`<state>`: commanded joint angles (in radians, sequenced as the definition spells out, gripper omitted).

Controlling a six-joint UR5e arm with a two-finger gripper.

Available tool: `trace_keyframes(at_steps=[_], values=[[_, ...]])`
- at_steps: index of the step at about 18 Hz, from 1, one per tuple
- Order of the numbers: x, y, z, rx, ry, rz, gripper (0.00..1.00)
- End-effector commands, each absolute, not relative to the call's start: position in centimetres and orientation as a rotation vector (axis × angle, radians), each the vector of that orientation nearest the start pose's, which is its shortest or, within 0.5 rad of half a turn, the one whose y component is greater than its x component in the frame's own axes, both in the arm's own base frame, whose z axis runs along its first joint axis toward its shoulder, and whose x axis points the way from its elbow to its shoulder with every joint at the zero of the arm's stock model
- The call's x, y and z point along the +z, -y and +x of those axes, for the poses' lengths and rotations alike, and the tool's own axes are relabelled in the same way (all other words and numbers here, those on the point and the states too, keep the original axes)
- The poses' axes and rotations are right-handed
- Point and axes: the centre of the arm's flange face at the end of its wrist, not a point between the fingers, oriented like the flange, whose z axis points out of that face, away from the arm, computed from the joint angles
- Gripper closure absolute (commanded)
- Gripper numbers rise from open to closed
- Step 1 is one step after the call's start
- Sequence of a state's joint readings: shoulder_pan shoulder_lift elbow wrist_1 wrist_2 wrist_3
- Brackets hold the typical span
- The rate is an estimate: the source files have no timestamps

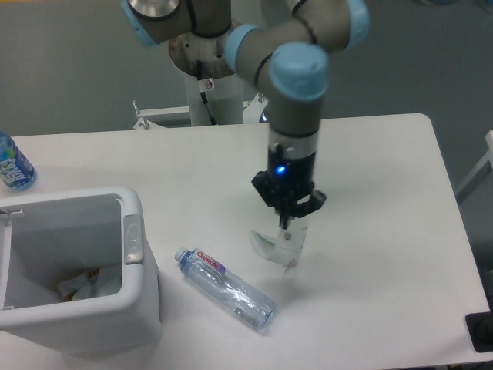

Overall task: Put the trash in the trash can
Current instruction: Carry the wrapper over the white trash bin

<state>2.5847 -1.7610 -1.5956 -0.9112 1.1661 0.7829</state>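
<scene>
Gripper (pixel 286 221) pinched on the top edge of the white paper packet (pixel 279 244), fingers nearly together. Packet dangling curled, lifted off the table (pixel 370 200); print too small to read. Clear bottle (pixel 225 287) with red-white label lying on its side just left and below, untouched. Trash can (pixel 131 231) well apart at lower left, open-topped, crumpled scraps inside, cut off by the edge. Blue-labelled bottle (pixel 12 163) half cropped at far left.
</scene>
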Motion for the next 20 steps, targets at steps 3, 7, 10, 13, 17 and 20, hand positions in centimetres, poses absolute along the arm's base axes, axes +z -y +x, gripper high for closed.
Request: trace_keyframes(at_steps=[3,7,10,13,17,20], values=[[48.9,-46.2,-42.0,0.057,0.370,-2.437,1.00],[53.0,-46.7,-42.2,-0.002,0.487,-2.319,1.00],[54.4,-47.5,-41.5,-0.086,0.560,-2.255,1.00],[55.2,-48.0,-39.8,-0.126,0.568,-2.235,1.00],[56.4,-50.4,-34.9,-0.203,0.576,-2.224,1.00],[57.2,-52.3,-30.9,-0.264,0.572,-2.223,1.00]])
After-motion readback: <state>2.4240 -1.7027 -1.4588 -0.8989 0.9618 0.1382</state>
